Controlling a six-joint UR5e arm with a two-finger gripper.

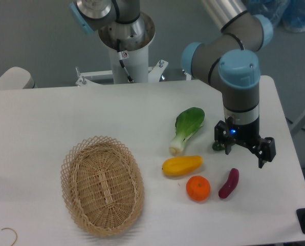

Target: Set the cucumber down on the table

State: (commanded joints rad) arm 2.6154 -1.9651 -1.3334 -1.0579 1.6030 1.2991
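Only a sliver of the dark green cucumber [215,146] shows; it lies on the white table [65,113] to the right of the bok choy, and the gripper hides the rest of it. My gripper [243,148] hangs above it, open, fingers spread wide with nothing between them. One finger [223,141] stands just over the cucumber's visible end. The other finger [265,152] reaches out to the right over bare table.
A bok choy [186,128], a yellow squash [181,165], an orange [198,188] and a purple sweet potato [229,183] lie close around the gripper. A wicker basket [102,184] sits at the front left. The arm's base [126,46] stands at the table's back edge.
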